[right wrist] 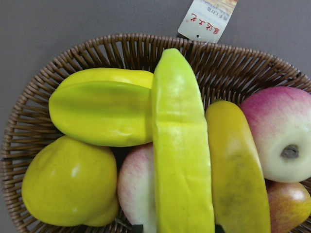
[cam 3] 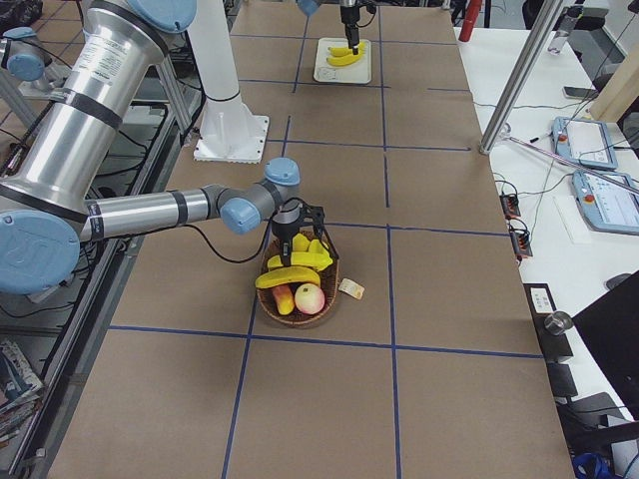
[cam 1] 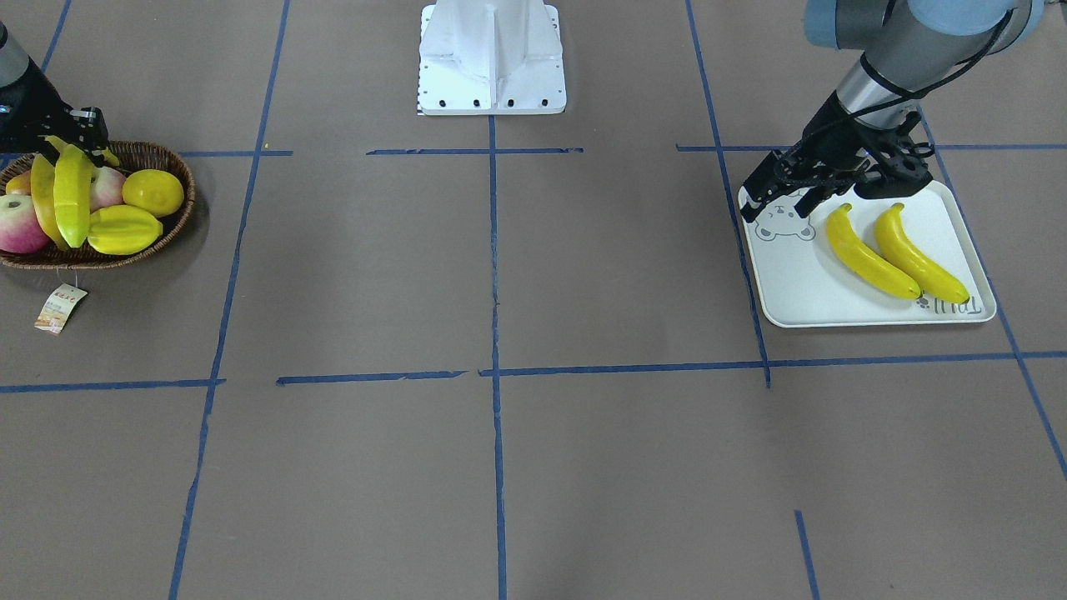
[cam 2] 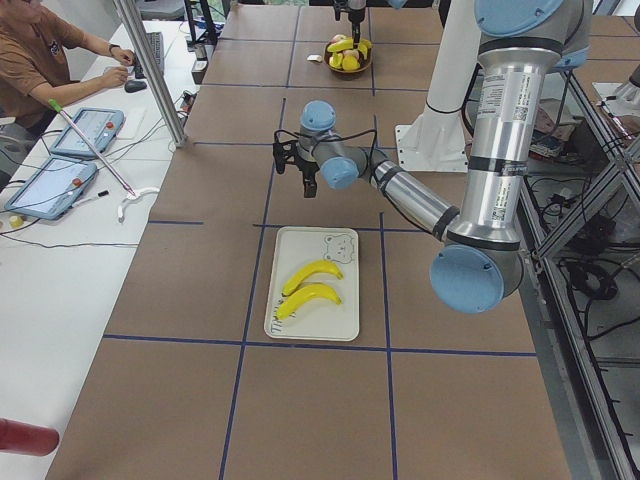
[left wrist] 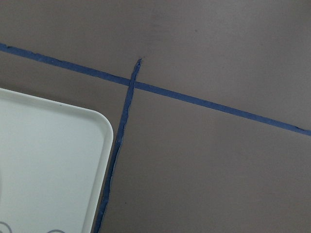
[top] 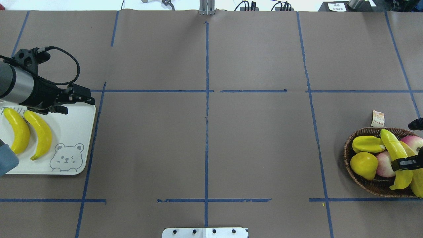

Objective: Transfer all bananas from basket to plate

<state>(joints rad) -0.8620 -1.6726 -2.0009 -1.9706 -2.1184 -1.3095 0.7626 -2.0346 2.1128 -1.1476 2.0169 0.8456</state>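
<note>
Right claw (top: 404, 162) is down in the basket (right wrist: 121, 46), jaws closing across one banana (right wrist: 181, 145); the wrist view shows dark finger slivers by both flanks, so log it as not yet gripped. That banana lies tilted over the starfruit (right wrist: 102, 114) and the apples (right wrist: 277, 136), with the lemon (right wrist: 68, 182) just beside. You can't tell whether it has lifted off them. A second banana (right wrist: 238, 170), duller, sits right alongside, touching it. Step, as I read it: pick of banana three of four. Two bananas (cam 1: 871, 254) lie side by side on the plate (cam 1: 800, 283), well apart at the table's other end. Next you need a clean lift straight up, clear of the rim, without dragging the neighbour or the starfruit. Then comes a long carry across, or a hand-off; you can't tell which from here. Set it down on bare plate next to the pair. Left claw (cam 1: 782, 204) hovers over the plate's bear corner, jaws apart and empty, so mind it on approach. Hard to make out: the actual contact point is cut off at the bottom of the right wrist view. One end of the second banana is hidden or out of frame. The overhead view crops the basket at its edge. The left wrist view gives you only a plate corner and tape, no fingers.
</note>
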